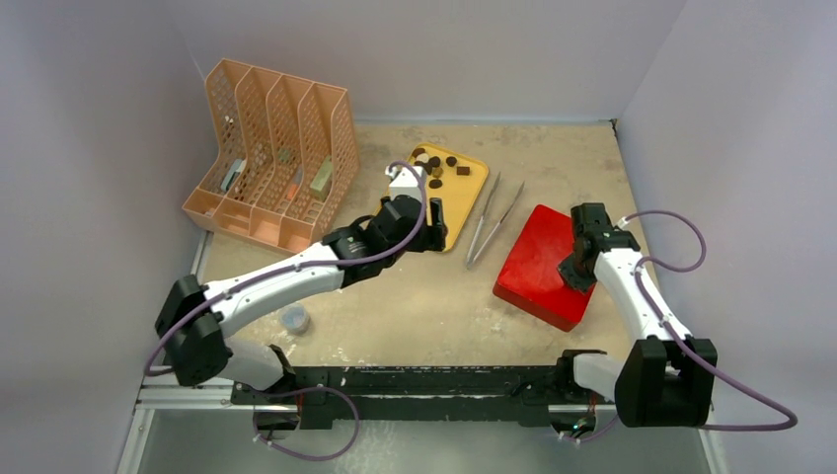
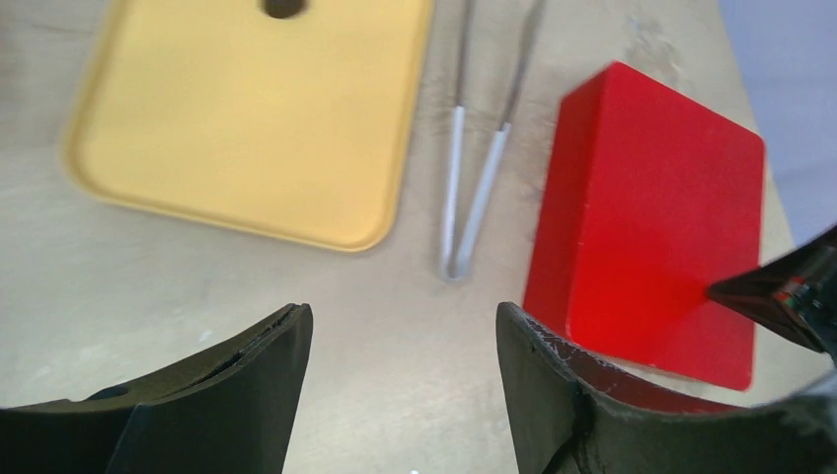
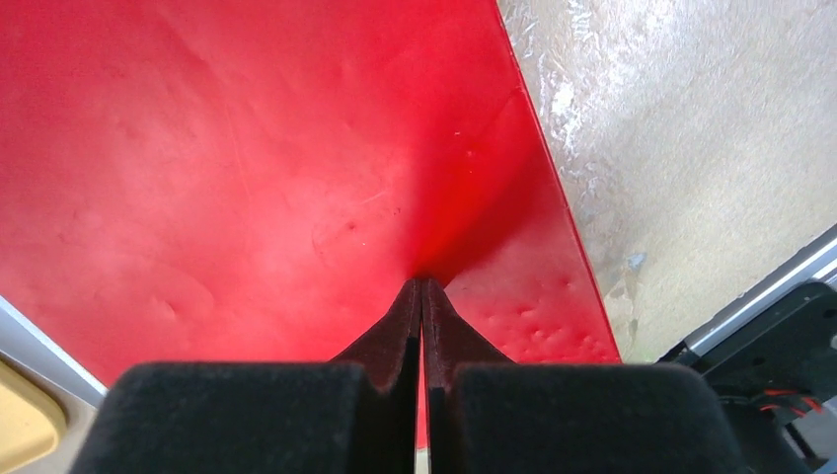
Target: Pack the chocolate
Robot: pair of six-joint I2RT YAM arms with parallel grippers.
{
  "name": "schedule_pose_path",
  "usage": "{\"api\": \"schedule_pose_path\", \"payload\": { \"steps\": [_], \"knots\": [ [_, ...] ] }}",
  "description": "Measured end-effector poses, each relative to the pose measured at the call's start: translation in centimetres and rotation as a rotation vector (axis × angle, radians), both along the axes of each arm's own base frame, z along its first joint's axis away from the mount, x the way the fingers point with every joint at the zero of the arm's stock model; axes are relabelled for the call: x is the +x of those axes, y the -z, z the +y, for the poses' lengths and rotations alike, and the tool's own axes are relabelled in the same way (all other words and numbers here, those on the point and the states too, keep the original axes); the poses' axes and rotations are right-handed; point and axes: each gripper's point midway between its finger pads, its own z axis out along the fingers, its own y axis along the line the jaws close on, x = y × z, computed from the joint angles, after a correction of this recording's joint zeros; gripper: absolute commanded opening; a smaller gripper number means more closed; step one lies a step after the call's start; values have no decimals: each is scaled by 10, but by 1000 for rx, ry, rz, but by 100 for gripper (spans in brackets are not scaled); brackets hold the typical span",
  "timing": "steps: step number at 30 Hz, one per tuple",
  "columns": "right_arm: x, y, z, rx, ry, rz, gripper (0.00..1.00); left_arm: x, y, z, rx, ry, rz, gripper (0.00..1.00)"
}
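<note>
The chocolate [image 1: 434, 168], small dark brown pieces, lies at the far end of the yellow tray [image 1: 456, 212]. One dark piece [image 2: 283, 8] shows at the top of the left wrist view, on the otherwise bare tray [image 2: 247, 128]. My left gripper [image 1: 429, 237] hangs open and empty over the table by the tray's near edge; its jaws [image 2: 405, 331] stand wide apart. My right gripper [image 1: 575, 272] is shut, its tips [image 3: 421, 284] resting on top of the red box [image 1: 533, 262], which also shows in the left wrist view [image 2: 642, 217] and fills the right wrist view [image 3: 247, 148].
Metal tweezers [image 1: 494, 219] lie between the tray and the red box, and also show in the left wrist view [image 2: 474, 197]. An orange file rack [image 1: 271, 158] stands at the back left. A small paper cup [image 1: 294, 318] sits near the left arm's base. Walls close in on three sides.
</note>
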Motion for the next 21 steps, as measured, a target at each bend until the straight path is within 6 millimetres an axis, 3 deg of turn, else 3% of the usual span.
{"api": "schedule_pose_path", "payload": {
  "steps": [3, 6, 10, 15, 16, 17, 21],
  "knots": [
    [0, -5, -1, -14, -63, -4, 0, -2, -11, 33, 38, -100, -28, 68],
    [8, -21, 5, -2, -166, -71, 21, -4, -24, 56, 45, -171, -55, 68],
    [31, -58, 26, 60, -326, -252, 37, -13, -32, 85, 42, -230, -87, 68],
    [46, -90, 58, 165, -496, -422, 77, -19, -49, 106, 20, -273, -133, 68],
    [47, -97, 64, 179, -531, -458, 93, -19, -53, 108, 14, -279, -140, 68],
    [48, -103, 68, 188, -549, -486, 98, -20, -55, 110, 9, -283, -146, 68],
    [46, -137, 78, 188, -634, -598, 99, -21, -62, 118, 0, -303, -160, 67]
  ]
}}
